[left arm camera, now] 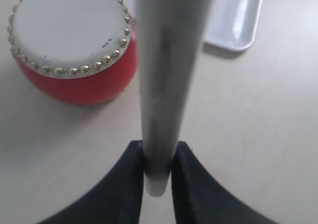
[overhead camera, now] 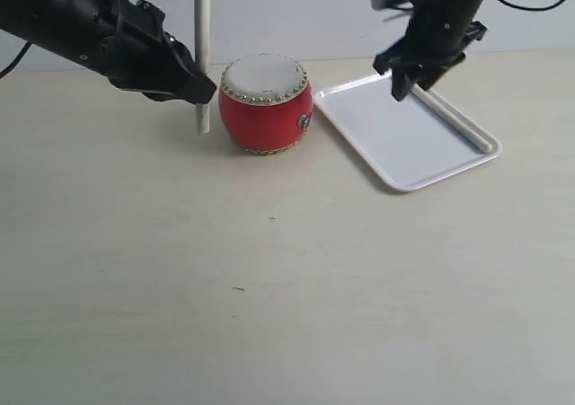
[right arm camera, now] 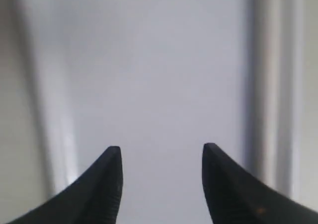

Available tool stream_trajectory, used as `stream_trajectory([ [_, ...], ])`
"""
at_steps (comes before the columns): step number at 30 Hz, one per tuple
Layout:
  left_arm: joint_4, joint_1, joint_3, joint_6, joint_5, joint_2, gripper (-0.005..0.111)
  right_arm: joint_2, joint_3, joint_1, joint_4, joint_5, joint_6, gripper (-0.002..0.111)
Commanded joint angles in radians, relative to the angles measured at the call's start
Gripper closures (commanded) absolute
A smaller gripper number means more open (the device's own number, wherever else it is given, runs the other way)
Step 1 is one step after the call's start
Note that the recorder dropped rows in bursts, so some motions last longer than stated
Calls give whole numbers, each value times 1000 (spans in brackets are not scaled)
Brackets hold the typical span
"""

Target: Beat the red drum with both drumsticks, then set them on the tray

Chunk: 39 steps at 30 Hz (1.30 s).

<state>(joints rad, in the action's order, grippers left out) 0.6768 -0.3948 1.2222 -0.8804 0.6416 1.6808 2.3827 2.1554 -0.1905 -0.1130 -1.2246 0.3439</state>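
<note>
The red drum (overhead camera: 266,104) (left arm camera: 69,40) stands on the table, cream skin up. My left gripper (overhead camera: 202,91) (left arm camera: 158,169) is shut on one pale drumstick (overhead camera: 203,37) (left arm camera: 166,85), which it holds upright just left of the drum, its lower end well above the table. The white tray (overhead camera: 395,140) (left arm camera: 238,15) (right arm camera: 149,75) lies right of the drum. The other drumstick (overhead camera: 460,119) (right arm camera: 276,85) rests in the tray along its far right rim. Over the tray's back end hangs my right gripper (overhead camera: 409,80) (right arm camera: 161,157), open, with nothing between its fingers.
The pale wooden table (overhead camera: 269,288) stretches out in front of the drum and tray with only small specks on it. The black left arm (overhead camera: 81,23) reaches in from the upper left; the right arm (overhead camera: 449,10) comes down from the top right.
</note>
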Motion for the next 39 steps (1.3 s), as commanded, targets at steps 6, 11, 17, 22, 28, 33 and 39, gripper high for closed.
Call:
stream_trajectory([
  [6,540,245,-45,-545,384,16,107,-95,5,6,-710,4,412,60],
  [11,653,322,-45,-653,523,89,107,-95,5,6,-837,4,438,60],
  [17,723,355,-23,-673,578,180,107,-119,-25,-10,-968,4,521,60],
  [22,738,355,22,-669,579,231,107,-193,-126,-72,-978,4,635,60],
  [28,744,355,22,-657,579,248,107,-256,-195,-140,-1016,4,727,60],
  [33,794,351,22,-650,579,248,107,-255,-195,-183,-1013,4,745,60],
  [39,803,344,22,-630,579,248,107,-255,-195,-194,-1027,4,779,60],
])
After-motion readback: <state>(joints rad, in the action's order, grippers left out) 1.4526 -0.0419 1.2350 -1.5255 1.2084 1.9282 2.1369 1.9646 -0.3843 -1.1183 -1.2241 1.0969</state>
